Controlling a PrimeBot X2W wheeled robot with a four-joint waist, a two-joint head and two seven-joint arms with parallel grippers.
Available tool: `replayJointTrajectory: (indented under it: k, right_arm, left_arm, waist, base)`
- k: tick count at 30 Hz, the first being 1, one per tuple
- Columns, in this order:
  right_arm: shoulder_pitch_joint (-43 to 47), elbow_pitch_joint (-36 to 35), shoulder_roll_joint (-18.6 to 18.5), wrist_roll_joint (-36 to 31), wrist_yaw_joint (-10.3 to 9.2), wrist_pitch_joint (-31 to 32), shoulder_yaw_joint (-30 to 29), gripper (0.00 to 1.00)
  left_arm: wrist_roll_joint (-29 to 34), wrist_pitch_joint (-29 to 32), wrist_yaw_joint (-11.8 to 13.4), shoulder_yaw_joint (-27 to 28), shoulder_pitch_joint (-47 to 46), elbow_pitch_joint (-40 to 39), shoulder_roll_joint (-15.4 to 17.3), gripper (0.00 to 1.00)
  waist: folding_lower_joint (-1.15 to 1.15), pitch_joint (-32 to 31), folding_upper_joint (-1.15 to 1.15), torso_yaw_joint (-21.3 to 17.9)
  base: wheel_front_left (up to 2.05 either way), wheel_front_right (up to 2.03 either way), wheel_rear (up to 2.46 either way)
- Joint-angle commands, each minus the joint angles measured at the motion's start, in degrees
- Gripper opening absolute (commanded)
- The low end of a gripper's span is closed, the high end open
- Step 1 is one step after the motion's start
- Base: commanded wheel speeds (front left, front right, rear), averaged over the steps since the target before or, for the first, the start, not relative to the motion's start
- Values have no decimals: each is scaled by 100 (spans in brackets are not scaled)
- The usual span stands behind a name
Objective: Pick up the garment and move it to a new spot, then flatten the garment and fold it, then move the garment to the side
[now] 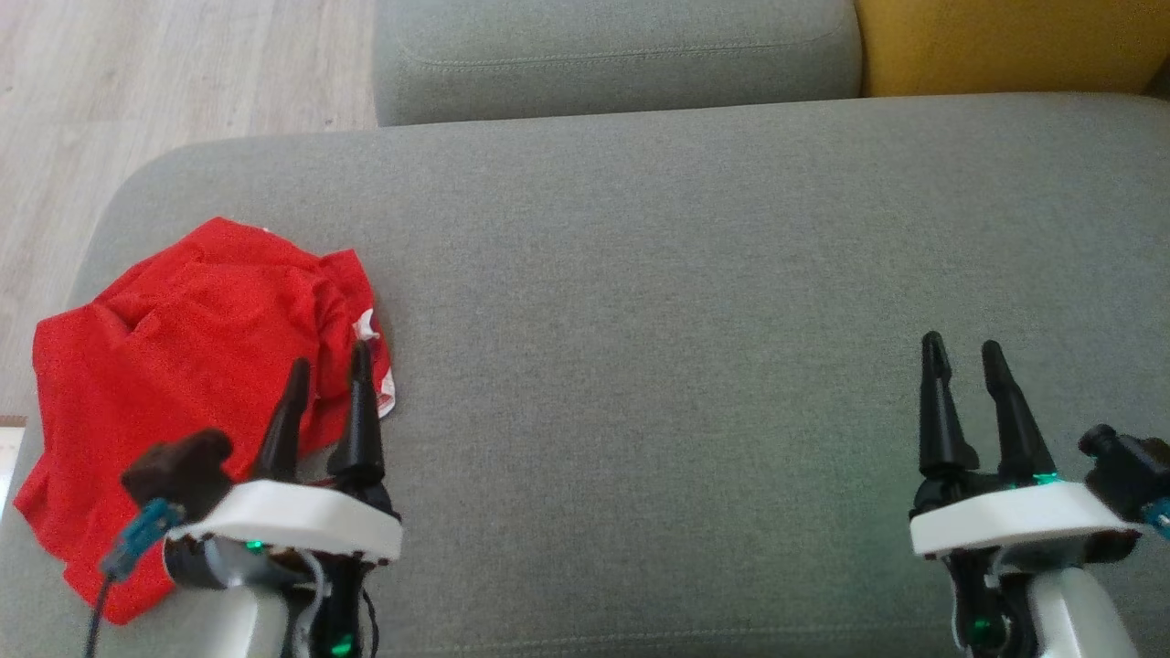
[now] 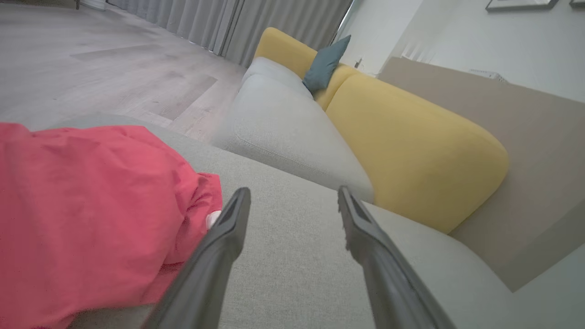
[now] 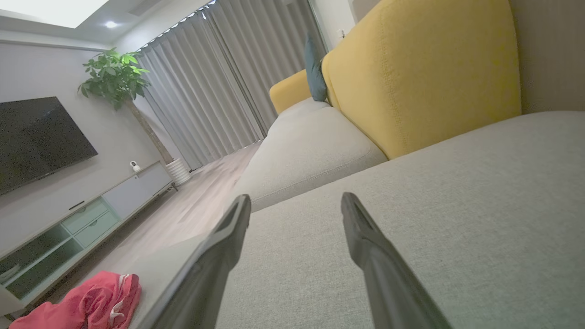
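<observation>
Head view: a crumpled red garment (image 1: 183, 366) lies at the left end of the grey sofa seat (image 1: 640, 320). The left pincer (image 1: 331, 361), fingers apart and empty, hangs over its right edge. Far right, the right pincer (image 1: 962, 345) is likewise apart, a yellow backrest (image 1: 1005, 46) beyond.

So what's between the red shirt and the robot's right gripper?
Just bare grey sofa cushion, seen in the head view, between the red shirt and the right gripper.
</observation>
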Motion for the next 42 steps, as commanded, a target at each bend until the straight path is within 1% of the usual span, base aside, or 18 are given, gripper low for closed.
replayJointTrajectory:
  k: [1, 6, 11, 16, 20, 23, 24, 26, 28, 29, 31, 33, 34, 35, 38, 42]
  right_arm:
    - [-305, -242, -40, -194, 29, -77, 113, 100]
    - [-308, -253, -42, -671, 31, -162, 140, 100]
    - [-317, -312, -43, -1088, 33, -247, 199, 100]
    - [-326, -378, -45, -1504, 34, -331, 303, 100]
    - [-330, -529, -46, -1653, 36, -399, 413, 100]
    - [-304, -584, -47, -1647, 37, -449, 432, 100]
    - [-298, -582, -48, -1645, 37, -466, 448, 100]
    - [-281, -549, -49, -1609, 38, -500, 479, 100]
    - [-252, -515, -49, -1333, 39, -534, 468, 100]
    - [-238, -472, -50, -1135, 40, -568, 459, 100]
    - [-220, -391, -51, -874, 40, -601, 429, 100]
    - [-211, -305, -51, -739, 41, -635, 421, 100]
    - [-211, -305, -51, -739, 41, -635, 421, 100]
    - [-209, -260, -52, -677, 41, -652, 402, 100]
    - [-225, -222, -53, -890, 42, -703, 396, 100]
    - [-209, -192, -54, -1378, 44, -771, 456, 100]
  left_arm:
    - [178, -79, 55, 54, -374, -256, 98, 100]
    - [611, -162, 446, -335, -459, -260, 322, 100]
    - [1098, -246, 841, -802, -580, -227, 616, 100]
    - [1436, -330, 1253, -1239, -706, -187, 845, 100]
    - [1511, -397, 1545, -1428, -782, -300, 936, 100]
    - [1492, -447, 1673, -1478, -795, -411, 962, 100]
    - [1452, -464, 1688, -1466, -789, -460, 946, 100]
    - [1343, -497, 1637, -1414, -752, -583, 886, 100]
    - [1244, -531, 1562, -1266, -679, -678, 786, 100]
    - [1242, -564, 1437, -1101, -588, -720, 699, 100]
    - [1312, -598, 1303, -944, -493, -723, 606, 100]
    - [1414, -631, 1142, -817, -402, -675, 508, 100]
    - [1414, -631, 1142, -817, -402, -675, 508, 100]
    - [1478, -648, 1064, -754, -367, -643, 455, 100]
    - [1790, -699, 872, -630, -290, -547, 331, 100]
    - [2359, -766, 727, -629, -270, -482, 249, 100]
  waist:
    - [0, 0, 0, -1]
    - [0, 4, 0, -6]
    - [0, 7, 0, -18]
    - [0, 1, 0, -29]
    - [0, 9, 0, -39]
    - [0, 17, 0, -37]
    - [0, 20, 0, -34]
    - [0, 19, 0, -29]
    - [0, 15, 0, -19]
    - [0, 6, 0, -5]
    - [0, -1, 0, 9]
    - [0, -15, 0, 24]
    - [0, -15, 0, 24]
    - [0, -23, 0, 30]
    - [0, -45, 0, 41]
    - [0, -65, 0, 37]
  base:
    - [0, 0, 0]
    - [0, 0, 0]
    - [0, 0, 0]
    - [0, 0, 0]
    - [0, 0, 0]
    - [0, 0, 0]
    - [0, 0, 0]
    - [0, 0, 0]
    - [0, 0, 0]
    - [0, 0, 0]
    - [0, 0, 0]
    - [0, 0, 0]
    - [0, 0, 0]
    - [0, 0, 0]
    - [0, 0, 0]
    - [0, 0, 0]
